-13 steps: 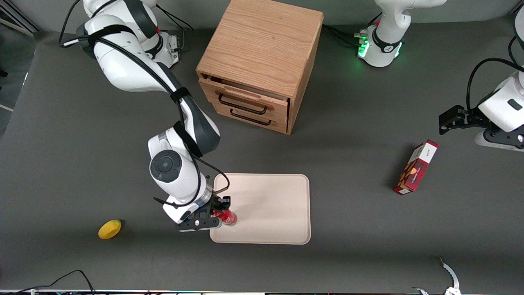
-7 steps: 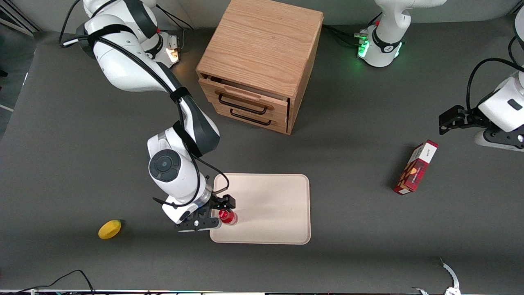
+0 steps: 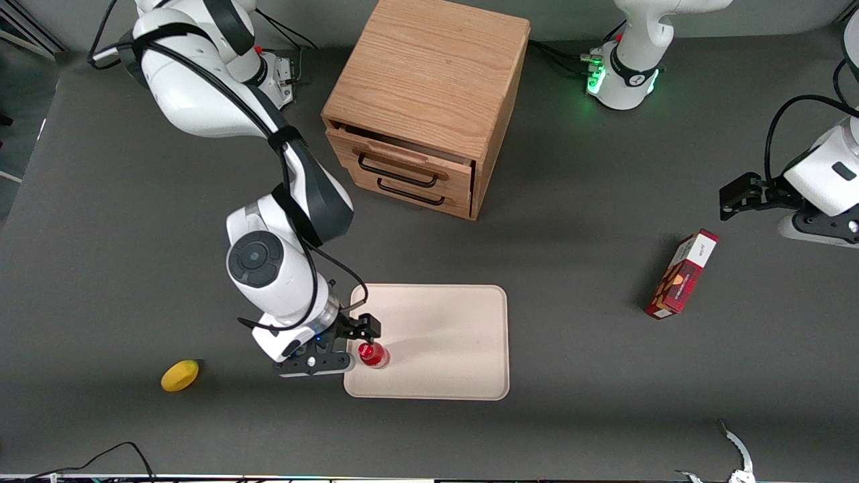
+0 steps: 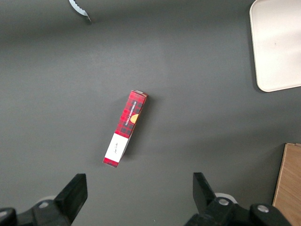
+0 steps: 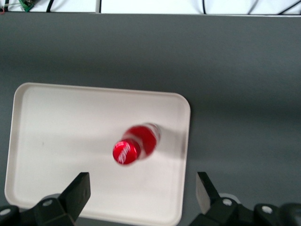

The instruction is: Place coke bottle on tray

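The coke bottle (image 3: 372,354), small, shiny red with a red cap, stands upright on the pale cream-pink tray (image 3: 443,342), near the tray's corner closest to the working arm. It also shows in the right wrist view (image 5: 135,143), standing on the tray (image 5: 61,141). My right gripper (image 3: 357,343) is open and empty, raised above the tray's edge just beside and above the bottle, clear of it. Its two black fingers (image 5: 77,190) stand wide apart.
A wooden two-drawer cabinet (image 3: 429,100) stands farther from the front camera than the tray. A yellow lemon (image 3: 180,375) lies toward the working arm's end. A red-and-white box (image 3: 681,274) lies toward the parked arm's end, also in the left wrist view (image 4: 125,128).
My gripper has let go of the bottle, opened, and risen away from it toward the working arm's side. The bottle stays standing on the tray.
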